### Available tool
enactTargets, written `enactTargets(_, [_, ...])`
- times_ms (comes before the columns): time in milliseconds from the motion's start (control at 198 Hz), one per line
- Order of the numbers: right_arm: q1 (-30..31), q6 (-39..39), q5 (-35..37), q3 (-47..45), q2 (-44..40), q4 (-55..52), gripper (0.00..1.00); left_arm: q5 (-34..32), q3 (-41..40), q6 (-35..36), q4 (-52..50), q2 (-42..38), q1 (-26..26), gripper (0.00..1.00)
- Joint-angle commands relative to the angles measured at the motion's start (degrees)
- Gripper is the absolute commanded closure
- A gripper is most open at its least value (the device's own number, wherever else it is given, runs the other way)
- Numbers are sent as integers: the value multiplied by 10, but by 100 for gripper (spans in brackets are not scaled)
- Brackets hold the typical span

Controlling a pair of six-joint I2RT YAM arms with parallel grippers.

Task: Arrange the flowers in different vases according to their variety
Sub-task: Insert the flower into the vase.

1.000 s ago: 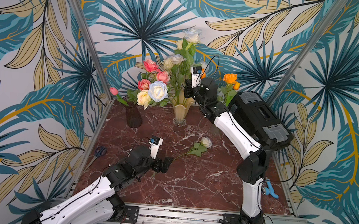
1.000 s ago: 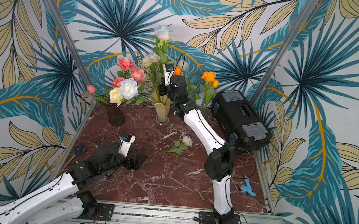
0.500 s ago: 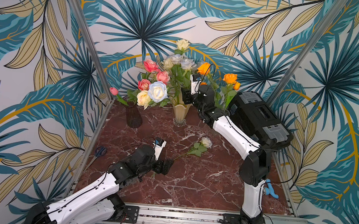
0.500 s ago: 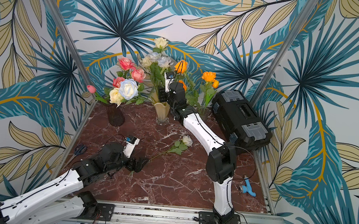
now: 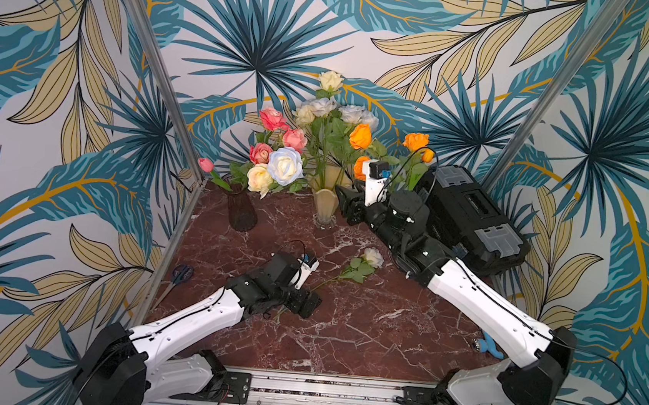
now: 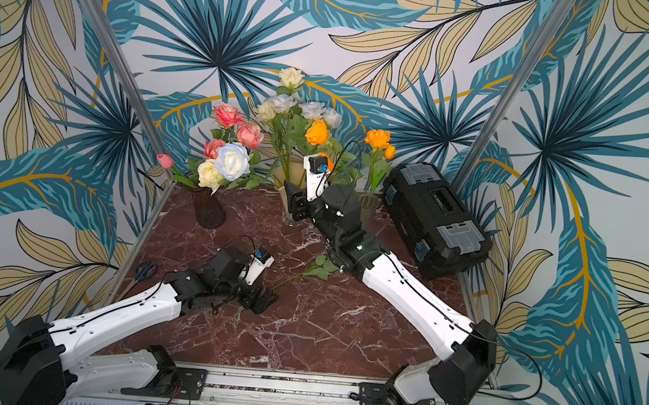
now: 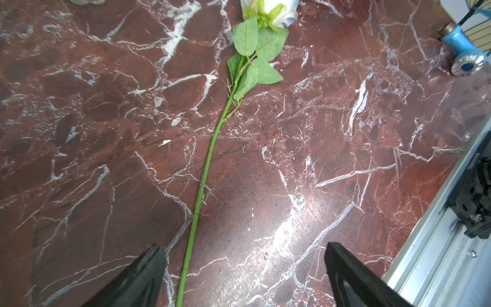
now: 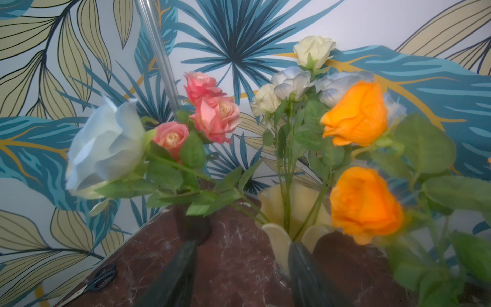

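Loose rose: thin green stem, serrated cloth-like leaves, white bloom. Lies flat mid-table, long axis running from the left gripper's fingers diagonally back, bloom end toward the right arm.
Table: glossy red-brown marble, white veins.
Back row: ribbed dark purple cone, cream ruffled trumpet and clear cylinder, all upright, stems pointing up.
Left gripper: spread wide, low over the stem's lower end. Stem between the fingers, nearer one, not pinched.
Right gripper: parted, empty, just in front of the cream trumpet.
Change: a second ago clamped high among the trumpet's stems; now released and drawn back. Previously topmost pale blue-white rose sits lower. Left gripper slightly closer along the stem.
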Motion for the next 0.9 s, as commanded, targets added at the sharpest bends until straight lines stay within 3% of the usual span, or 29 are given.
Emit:
enactTargets(0, [11, 34, 29, -61, -63, -33, 40, 12, 43, 50, -45, 39, 2, 5])
enactTargets(177, [21, 68, 61, -136, -167, -83, 40, -7, 95, 88, -105, 121, 2, 18])
enactTargets(419, [21, 92, 110, -204, -268, -130, 40, -31, 125, 97, -142, 180, 1, 25])
enactTargets(672, [21, 100, 125, -220, -292, -137, 40, -52, 156, 105, -155, 260, -2, 33])
enactTargets(899, [21, 98, 126, -219, -290, -127, 40, -84, 193, 110, -171, 305, -1, 34])
